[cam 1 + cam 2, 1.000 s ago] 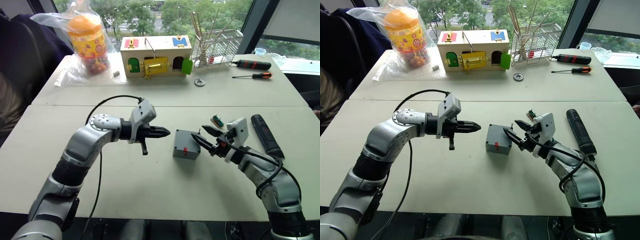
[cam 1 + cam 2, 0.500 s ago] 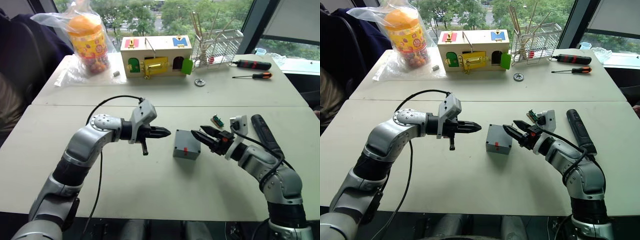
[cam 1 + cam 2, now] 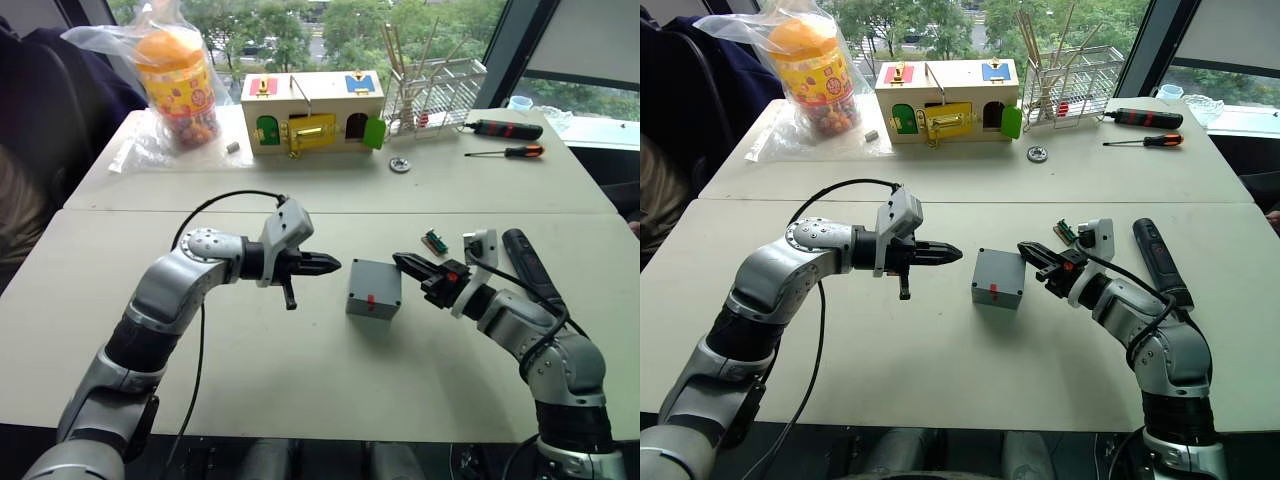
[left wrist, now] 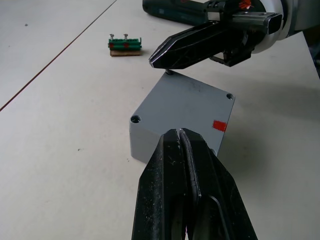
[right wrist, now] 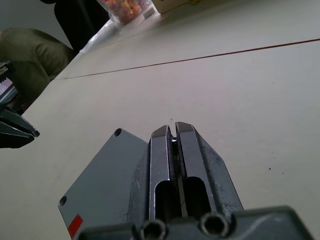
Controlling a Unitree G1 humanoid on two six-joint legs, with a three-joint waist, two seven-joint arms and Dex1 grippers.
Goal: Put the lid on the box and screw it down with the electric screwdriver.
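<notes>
The grey box (image 3: 373, 288) with a red mark on its side stands mid-table. The lid (image 4: 184, 102), flat with corner holes, lies on top of it. My right gripper (image 3: 398, 260) is shut, and its tips hang just over the lid's far right corner (image 5: 172, 127). A tiny dark stub (image 4: 170, 72) sits at that corner under the tips; I cannot tell what it is. My left gripper (image 3: 335, 265) is shut and empty, hovering a little left of the box and pointing at it (image 4: 179, 131). The black electric screwdriver (image 3: 530, 265) lies on the table right of my right arm.
A small green terminal block (image 3: 434, 241) lies behind the right gripper. At the back stand a wooden box with coloured doors (image 3: 312, 112), a wire rack (image 3: 435, 90), two hand screwdrivers (image 3: 505, 129), a round metal part (image 3: 400, 165) and a bagged jar (image 3: 178, 80).
My right gripper has shut and its wrist has rolled. Its tips have stayed close to the lid's far right corner. The left arm has not moved.
</notes>
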